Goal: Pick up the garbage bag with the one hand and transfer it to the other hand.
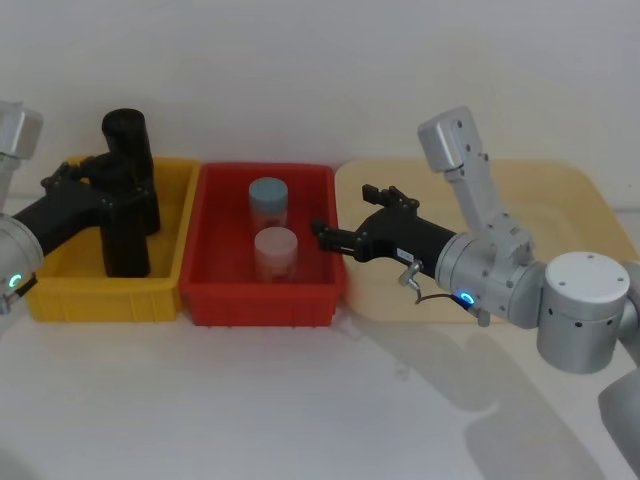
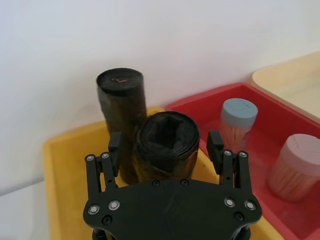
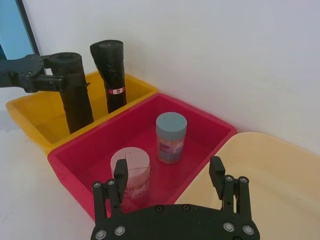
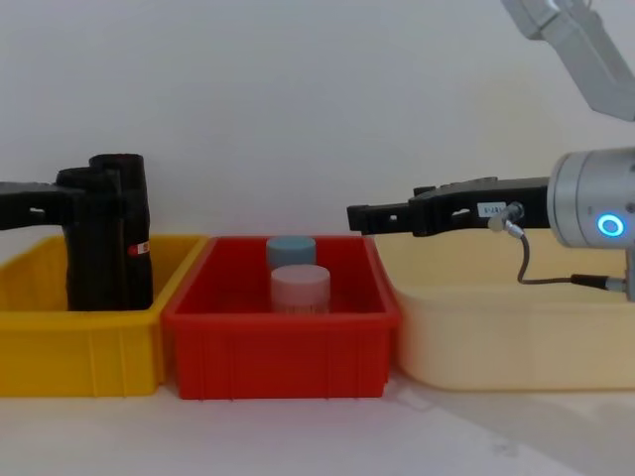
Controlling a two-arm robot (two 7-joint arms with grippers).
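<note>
straddles upright plain black glossy rolled garbage bag [image 1: 127,240] with left black slim-fingered gripper [image 2: 165,145], jaws apart, as on right gripper [image 3: 168,172]; risks toppling labelled black roll [image 2: 120,95] just behind if clamped askew.

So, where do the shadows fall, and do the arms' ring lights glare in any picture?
Head view: the right arm casts a grey shadow on the white table; its ring light glows blue behind the open right gripper. Chest view: that light glows vivid blue. Left wrist view: the garbage bag, between the left gripper's open fingers, shows only dull sheen.
</note>
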